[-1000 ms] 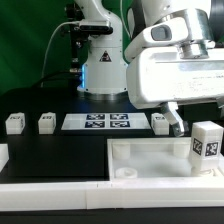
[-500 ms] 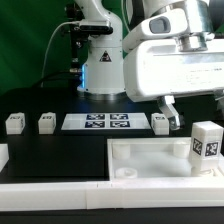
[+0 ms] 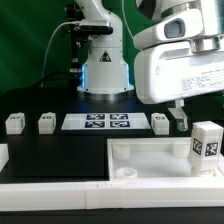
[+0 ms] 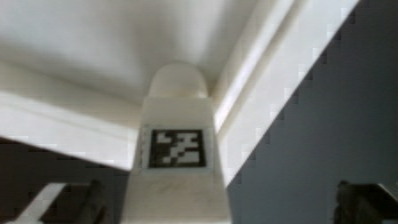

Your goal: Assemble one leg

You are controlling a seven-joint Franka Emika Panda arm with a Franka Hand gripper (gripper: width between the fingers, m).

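Observation:
A white leg (image 3: 207,141) with a black-and-white tag stands upright on the right end of the big flat white top (image 3: 150,157). My gripper (image 3: 197,113) hangs just above and behind it, with one finger (image 3: 181,116) showing to its left. In the wrist view the leg (image 4: 178,170) rises between my two dark fingers (image 4: 68,203), which stand well apart and do not touch it. The gripper (image 4: 217,206) is open and holds nothing. The top (image 4: 80,55) lies beyond the leg.
Three more small white legs (image 3: 14,123) (image 3: 46,122) (image 3: 160,123) stand in a row on the black table. The marker board (image 3: 97,122) lies between them. The robot base (image 3: 103,70) stands behind. A white rail (image 3: 50,187) runs along the front edge.
My gripper has shifted toward the exterior view's right, closer over the standing leg. The leg and the other parts have not moved.

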